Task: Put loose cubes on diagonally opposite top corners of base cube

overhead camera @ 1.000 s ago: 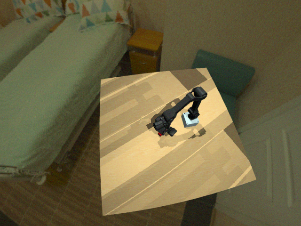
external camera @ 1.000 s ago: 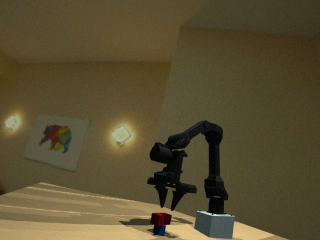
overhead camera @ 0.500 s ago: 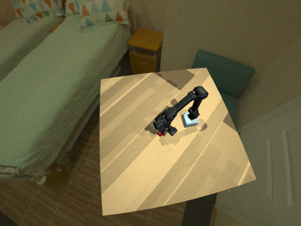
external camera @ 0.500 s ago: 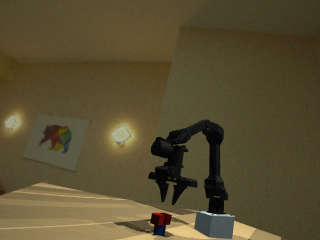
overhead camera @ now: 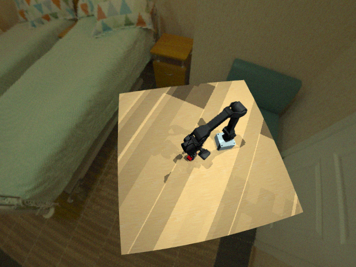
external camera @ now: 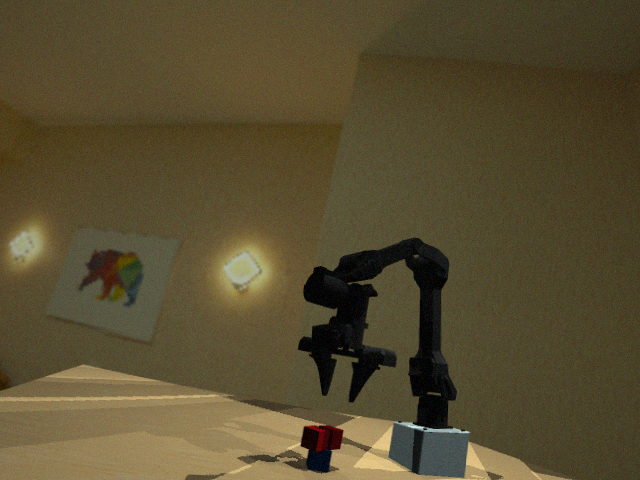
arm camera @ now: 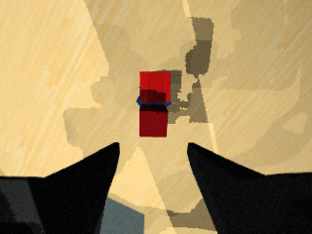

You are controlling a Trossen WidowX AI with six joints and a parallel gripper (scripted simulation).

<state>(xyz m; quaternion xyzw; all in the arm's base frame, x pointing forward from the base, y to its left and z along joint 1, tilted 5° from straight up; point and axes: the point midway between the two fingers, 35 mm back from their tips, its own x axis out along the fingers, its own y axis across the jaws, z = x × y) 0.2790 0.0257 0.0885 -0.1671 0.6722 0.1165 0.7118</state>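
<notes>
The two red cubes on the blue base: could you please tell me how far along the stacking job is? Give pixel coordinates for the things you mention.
Placing looks done: both red cubes (external camera: 311, 438) (arm camera: 154, 88) sit on top of the blue base cube (external camera: 318, 460), looking level, a narrow strip of blue between them in the wrist view. Nothing is in hand; the gripper (external camera: 338, 398) (arm camera: 153, 147) is open above them. Only finishing the withdrawal seems left, though I cannot confirm the exact gap or centering.
</notes>
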